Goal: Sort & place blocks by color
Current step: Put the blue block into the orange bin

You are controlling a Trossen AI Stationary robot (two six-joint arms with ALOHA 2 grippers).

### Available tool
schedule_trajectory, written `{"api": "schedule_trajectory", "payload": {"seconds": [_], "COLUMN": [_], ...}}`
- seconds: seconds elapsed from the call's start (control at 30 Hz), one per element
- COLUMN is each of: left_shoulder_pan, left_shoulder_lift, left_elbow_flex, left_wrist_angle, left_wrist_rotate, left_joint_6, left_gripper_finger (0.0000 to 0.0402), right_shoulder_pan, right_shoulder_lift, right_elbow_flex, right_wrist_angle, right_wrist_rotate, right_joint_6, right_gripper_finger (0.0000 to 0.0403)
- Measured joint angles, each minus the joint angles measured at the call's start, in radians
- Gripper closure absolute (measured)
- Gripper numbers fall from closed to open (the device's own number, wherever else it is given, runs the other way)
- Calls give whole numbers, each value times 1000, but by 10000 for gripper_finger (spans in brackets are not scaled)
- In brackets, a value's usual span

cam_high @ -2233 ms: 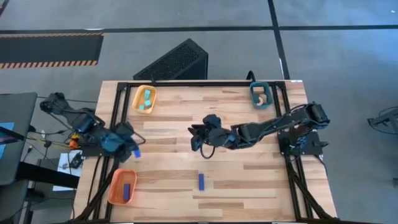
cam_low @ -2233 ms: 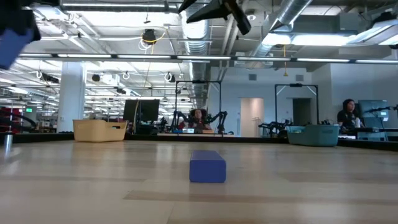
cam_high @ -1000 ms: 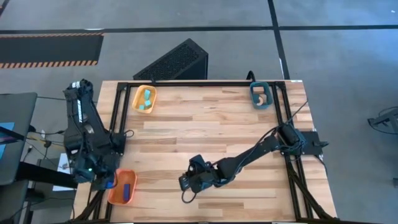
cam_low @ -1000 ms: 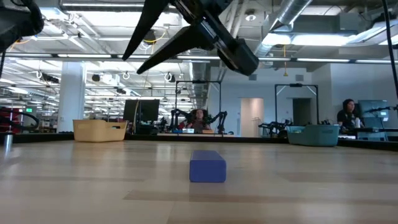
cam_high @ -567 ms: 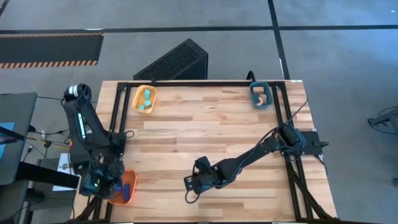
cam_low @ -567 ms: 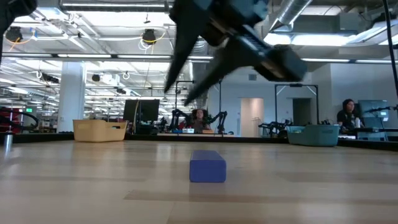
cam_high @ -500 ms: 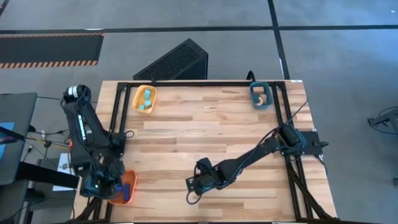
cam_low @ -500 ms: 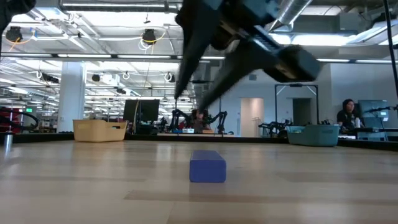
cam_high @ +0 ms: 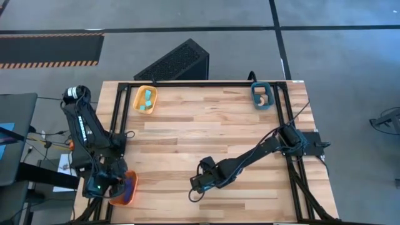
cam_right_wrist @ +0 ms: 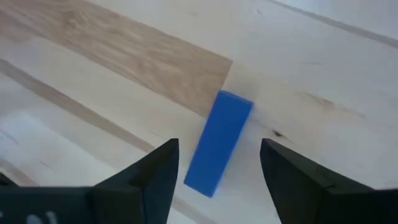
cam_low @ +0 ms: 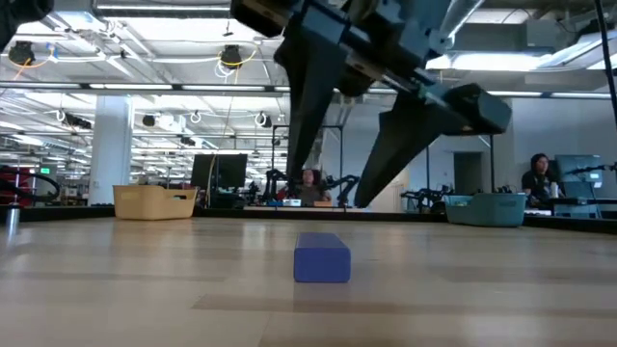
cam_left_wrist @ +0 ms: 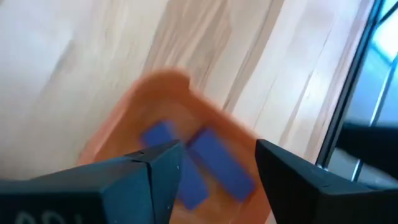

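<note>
A dark blue block [cam_low: 321,257] lies flat on the wooden table and shows lengthwise in the right wrist view [cam_right_wrist: 219,143]. My right gripper [cam_low: 326,200] hangs open just above it, pointing steeply down, a finger on either side without touching [cam_right_wrist: 217,155]. In the high view this gripper [cam_high: 197,183] hides the block. My left gripper [cam_left_wrist: 214,158] is open over the orange tray [cam_left_wrist: 134,115] at the near left corner [cam_high: 129,192]. Two dark blue blocks [cam_left_wrist: 219,163] lie in that tray.
A yellow-orange tray [cam_high: 145,99] with light cyan pieces stands at the far left. A teal tray [cam_high: 261,95] with a tan piece stands at the far right. Bare tabletop lies between them. A black frame edges the table.
My right gripper has come down toward the table's near edge, tipped more steeply downward over the blue block and opened its fingers. My left gripper has come down toward the near edge, over the orange tray. The blue block on the table has not moved.
</note>
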Motion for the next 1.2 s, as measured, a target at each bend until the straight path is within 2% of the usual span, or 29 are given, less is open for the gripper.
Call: {"api": "schedule_trajectory", "payload": {"seconds": [0.33,0.43,0.53,0.67,0.77,0.87,1.0,1.2], "left_shoulder_pan": [83,97,108,140,186,250,339,511], "left_shoulder_lift": [-105,-126,-133,-133,-132,-133,-149,-242], "left_elbow_flex": [43,59,68,68,68,68,68,68], "left_wrist_angle": [-17,-14,-11,-9,-11,-15,-22,-15], "left_wrist_rotate": [-215,-317,-419,-511,-530,-520,-521,-519], "left_joint_6": [142,187,269,348,402,445,482,549], "left_gripper_finger": [205,204,204,204,205,205,205,205], "right_shoulder_pan": [-3,-11,-27,-64,-95,-123,-160,-234], "right_shoulder_lift": [79,79,79,76,67,63,2,-99], "right_elbow_flex": [0,1,1,1,4,0,-1,-2], "right_wrist_angle": [70,59,45,43,48,59,38,-121], "right_wrist_rotate": [-71,-95,-132,-195,-210,-209,-156,-75], "right_joint_6": [7,-8,-84,-216,-295,-382,-500,-694], "right_gripper_finger": [154,166,201,289,356,393,392,373]}}
